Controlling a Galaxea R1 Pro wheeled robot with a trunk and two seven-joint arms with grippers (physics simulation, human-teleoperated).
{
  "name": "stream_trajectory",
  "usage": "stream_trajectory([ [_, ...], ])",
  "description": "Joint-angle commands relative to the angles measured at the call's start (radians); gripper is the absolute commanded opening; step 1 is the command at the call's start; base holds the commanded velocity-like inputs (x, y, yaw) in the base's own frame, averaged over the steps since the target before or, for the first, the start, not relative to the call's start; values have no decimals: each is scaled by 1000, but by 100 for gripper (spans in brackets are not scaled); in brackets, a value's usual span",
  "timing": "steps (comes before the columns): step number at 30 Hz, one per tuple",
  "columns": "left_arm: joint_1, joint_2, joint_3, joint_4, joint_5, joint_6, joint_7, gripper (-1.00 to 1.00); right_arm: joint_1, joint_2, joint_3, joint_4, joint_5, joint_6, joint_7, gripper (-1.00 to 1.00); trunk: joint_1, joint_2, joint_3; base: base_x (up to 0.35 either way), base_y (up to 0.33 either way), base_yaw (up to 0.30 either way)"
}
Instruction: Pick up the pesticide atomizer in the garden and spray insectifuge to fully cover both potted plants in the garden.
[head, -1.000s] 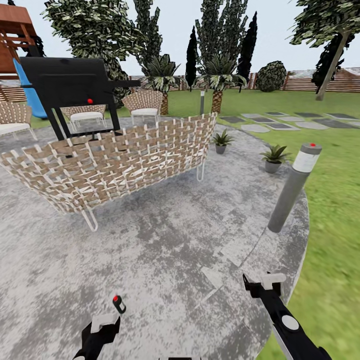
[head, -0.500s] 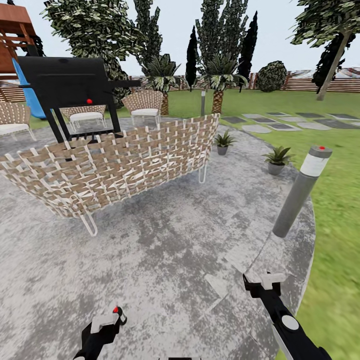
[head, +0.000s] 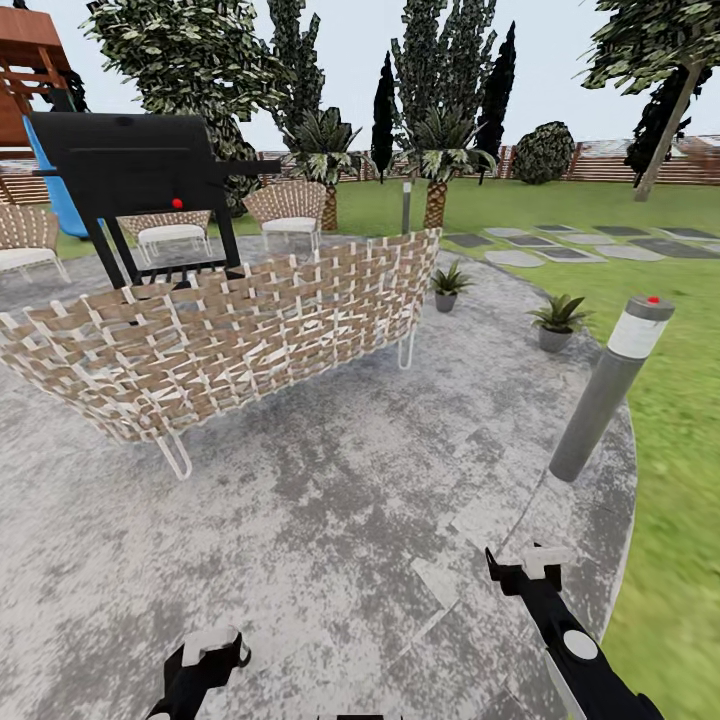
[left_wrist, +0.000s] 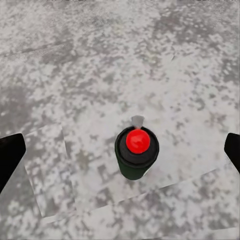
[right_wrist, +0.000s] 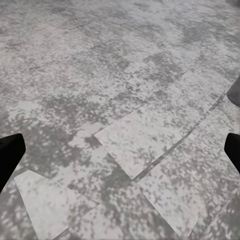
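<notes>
The pesticide atomizer (left_wrist: 136, 152) stood upright on the patio (head: 330, 500), centred under the left tool (left_wrist: 120, 155), whose fingers were apart. Over the last second the base had rolled closer; pickup looked imminent. The right tool (right_wrist: 120, 152) was apart, empty.

Mottled grey-white patio (head: 330, 500); dark green-black atomizer (left_wrist: 136, 155), red spot on top; tan-white woven sofa (head: 230, 330); black grill (head: 130, 165); grey bollard lamp (head: 610, 385), white band, red dot
</notes>
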Motion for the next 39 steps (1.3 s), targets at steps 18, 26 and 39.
stream_trajectory([
  [18,-3,-2,-11,-23,6,-43,5,100,0,3,-2,-8,-2,-4,-7,100,2,-1,-18,3,0,0],
  [26,-2,2,-15,-38,-5,-124,4,100,-2,7,-2,-77,-7,0,-2,100,5,-3,-57,0,0,0],
  [39,14,1,-17,-29,-11,-184,4,100,-2,8,1,-176,-4,2,2,100,11,-6,-119,0,0,0],
])
